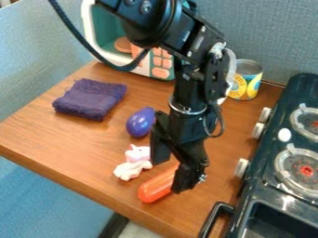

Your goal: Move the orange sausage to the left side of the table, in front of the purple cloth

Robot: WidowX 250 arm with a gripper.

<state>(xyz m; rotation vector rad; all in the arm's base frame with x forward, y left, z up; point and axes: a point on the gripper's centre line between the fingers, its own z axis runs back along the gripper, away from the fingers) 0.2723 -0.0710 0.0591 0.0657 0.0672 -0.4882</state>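
The black gripper [166, 177] hangs over the front middle of the wooden table, its two fingers apart. An orange, rounded, long object [153, 187] lies right at the gripper, slanting toward the lower left; the nearer finger hides its upper right end. Just left of the fingers is a small pink and white toy figure [134, 162]. Behind that figure a shiny purple toy [140, 122] rests on the wood. A folded dark purple cloth [90, 99] lies at the table's left.
A toy microwave [161, 73] with an orange keypad stands at the back, partly behind the arm. A yellow can [247, 80] is at the back right, beside a white item largely hidden by the arm. The dark toy stove [287, 139] lines the right side, its handle jutting out in front.
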